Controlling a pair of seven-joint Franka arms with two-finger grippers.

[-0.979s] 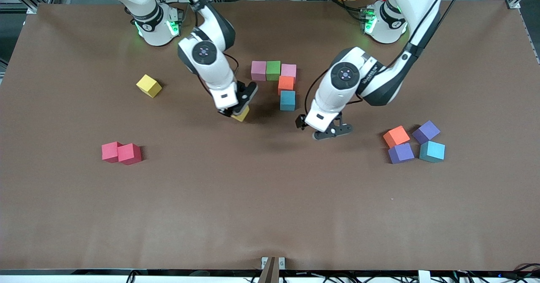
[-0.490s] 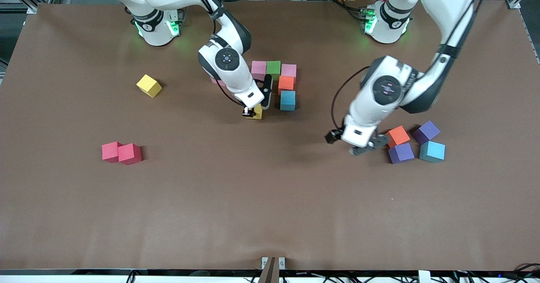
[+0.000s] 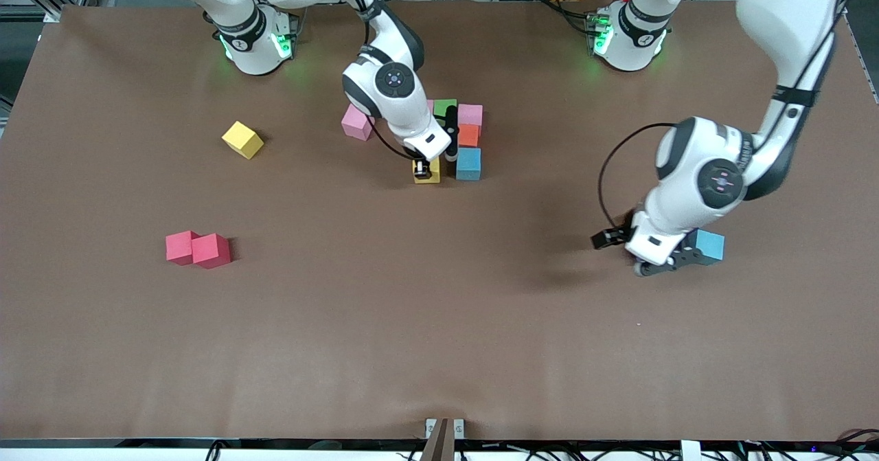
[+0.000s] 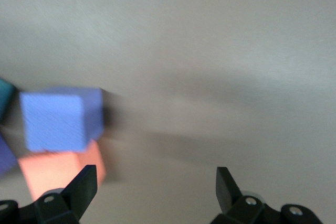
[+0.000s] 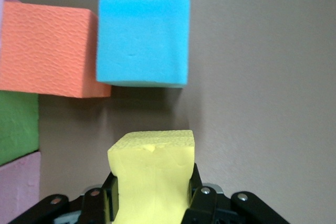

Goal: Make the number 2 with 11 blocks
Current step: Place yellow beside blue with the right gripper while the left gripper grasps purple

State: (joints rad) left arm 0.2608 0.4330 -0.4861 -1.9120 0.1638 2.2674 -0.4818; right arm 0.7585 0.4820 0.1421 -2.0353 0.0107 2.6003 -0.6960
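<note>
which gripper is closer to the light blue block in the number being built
Right. The right gripper, shut on a yellow block, is right beside that light blue block. The left gripper is open over the loose blocks toward the left arm's end.

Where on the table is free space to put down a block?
Bare table runs nearer the camera than the red blocks. It is crowded where the right gripper holds the yellow block beside the blue block.
</note>
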